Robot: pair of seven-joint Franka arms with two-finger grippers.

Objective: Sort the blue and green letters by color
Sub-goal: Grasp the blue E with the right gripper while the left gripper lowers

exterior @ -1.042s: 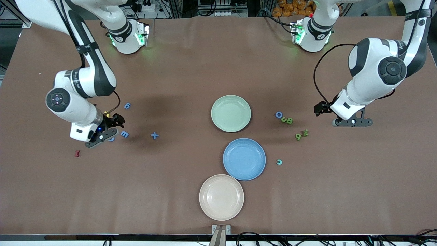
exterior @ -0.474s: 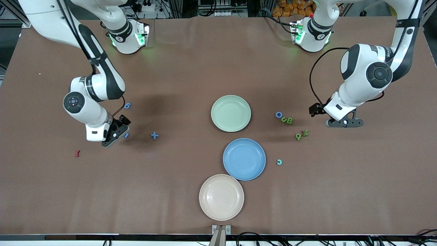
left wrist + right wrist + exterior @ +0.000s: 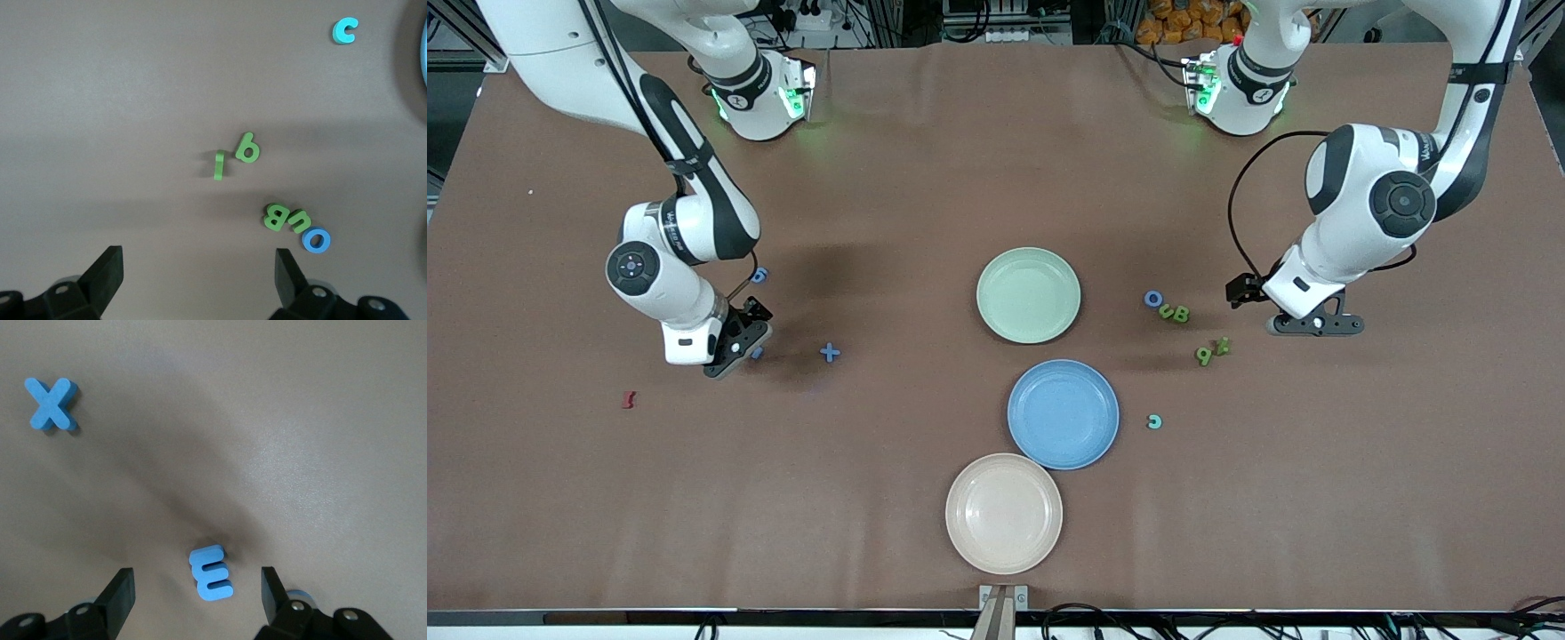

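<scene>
Foam, probably, judging by the thick matte edges: treating the blue E (image 3: 211, 572) as very light, a little springy, not fragile, and likely to skid or tip on the table (image 3: 925, 160) if nudged from one side only.

Seeing the right pincer (image 3: 193, 587) hanging low over that E, jaws standing apart with one finger on either side and neither touching it. Locating the E toward the right arm's end of the table, beside the blue X (image 3: 830, 353) and nearer to the front camera than the blue 6 (image 3: 759, 276).

Favouring a hold across the E's two long outer edges, spine against one pad and arm tips against the other, squarely centred so as not to be twisting it out. Expecting a gentle squeeze to be enough; anything harder risking squashing or popping the piece free. Going right down to the table, since the piece is lying flat and offering little height.

Noting the left pincer (image 3: 199, 267) waiting wide open and empty toward the left arm's end, near the green B and u (image 3: 285, 218), the blue O (image 3: 315, 240) touching the u, and the green q (image 3: 247, 147) with a green stroke (image 3: 219, 165) on edge just beside it. Expecting the touching pieces to be dragging one another when picked.

Leaving the green plate (image 3: 1028, 258) and blue plate (image 3: 1063, 369) as the likely destinations, both lying empty near the table's middle.
</scene>
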